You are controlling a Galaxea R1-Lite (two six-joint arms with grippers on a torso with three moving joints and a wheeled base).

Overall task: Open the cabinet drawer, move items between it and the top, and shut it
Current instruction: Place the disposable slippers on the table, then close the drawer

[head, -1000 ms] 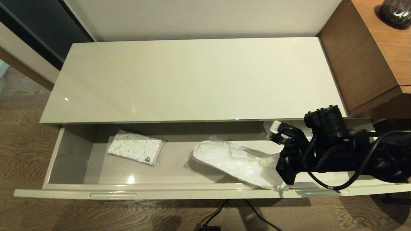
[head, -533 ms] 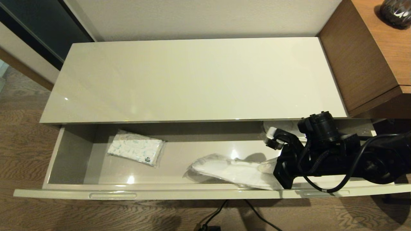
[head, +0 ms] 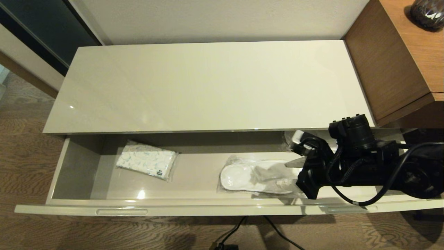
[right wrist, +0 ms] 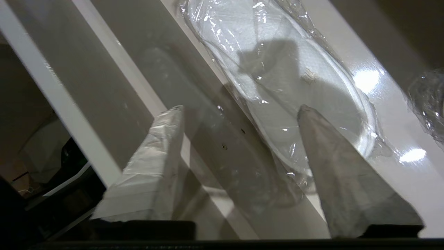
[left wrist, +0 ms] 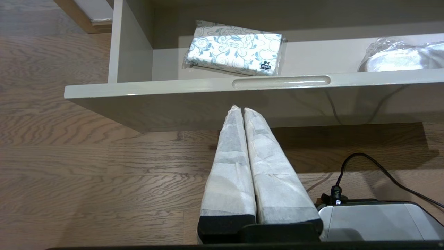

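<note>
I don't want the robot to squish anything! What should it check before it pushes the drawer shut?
1. Slippers lie flat on the floor of the cabinet drawer, nothing over the front edge: ok.
2. Right gripper has let go, jaws open with the slippers loose beneath them: ok.
3. Right gripper out of the drawer's way: not ok, it hangs over the open drawer.
4. Patterned packet sits fully inside the drawer: ok.
5. Left gripper out of the way, jaws shut, low in front of the drawer front: ok.
</note>
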